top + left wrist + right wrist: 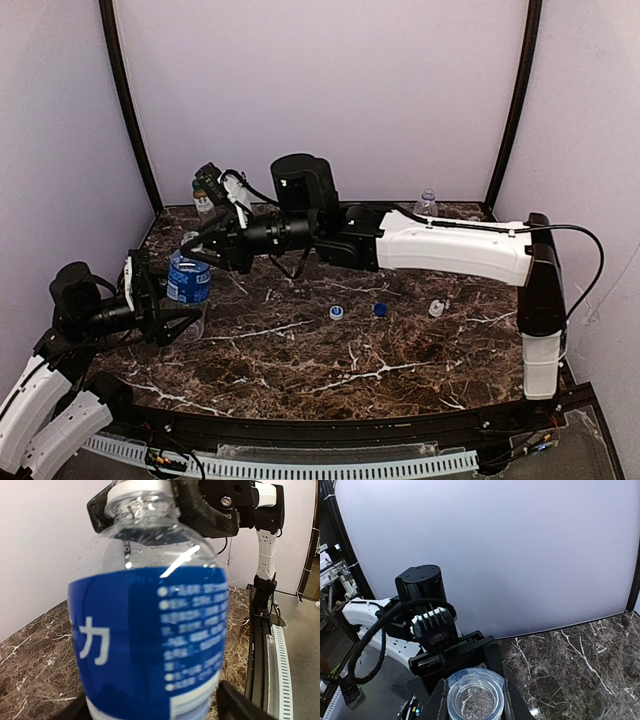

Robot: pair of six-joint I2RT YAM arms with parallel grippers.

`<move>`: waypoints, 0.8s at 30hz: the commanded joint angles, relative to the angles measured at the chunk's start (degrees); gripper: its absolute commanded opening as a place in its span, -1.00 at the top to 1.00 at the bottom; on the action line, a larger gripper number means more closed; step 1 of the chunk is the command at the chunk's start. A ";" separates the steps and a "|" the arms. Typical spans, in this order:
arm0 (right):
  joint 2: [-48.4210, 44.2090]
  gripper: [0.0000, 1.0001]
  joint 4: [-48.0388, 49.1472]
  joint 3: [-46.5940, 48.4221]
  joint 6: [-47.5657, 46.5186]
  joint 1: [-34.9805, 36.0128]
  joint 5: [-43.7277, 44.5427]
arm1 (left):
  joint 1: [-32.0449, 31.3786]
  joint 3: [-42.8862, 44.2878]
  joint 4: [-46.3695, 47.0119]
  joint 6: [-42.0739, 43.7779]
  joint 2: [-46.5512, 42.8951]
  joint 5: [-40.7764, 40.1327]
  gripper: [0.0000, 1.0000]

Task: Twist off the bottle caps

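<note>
A clear bottle with a blue label (188,283) is held upright above the left of the table. My left gripper (180,312) is open around its lower body; the label (150,640) fills the left wrist view, with my fingers (240,706) at the bottom edge. My right gripper (203,250) reaches across from the right and is shut on the bottle's uncapped neck (134,489). In the right wrist view the open mouth sits between my fingers (436,702). A brownish bottle (203,197) stands back left and a clear unlabelled bottle (427,203) back right. No second blue-labelled bottle shows.
Two loose blue caps (336,312) (381,309) and a white cap (436,308) lie on the marble table (330,370) near the middle. Pale walls close the back and sides. The right arm (450,245) spans the back half of the table.
</note>
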 commanded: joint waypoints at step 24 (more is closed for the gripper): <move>-8.64 1.00 -1.46 -23.47 -5.70 -29.35 37.03 | 3.65 -3.92 -0.49 -1.32 -3.51 -17.28 -0.97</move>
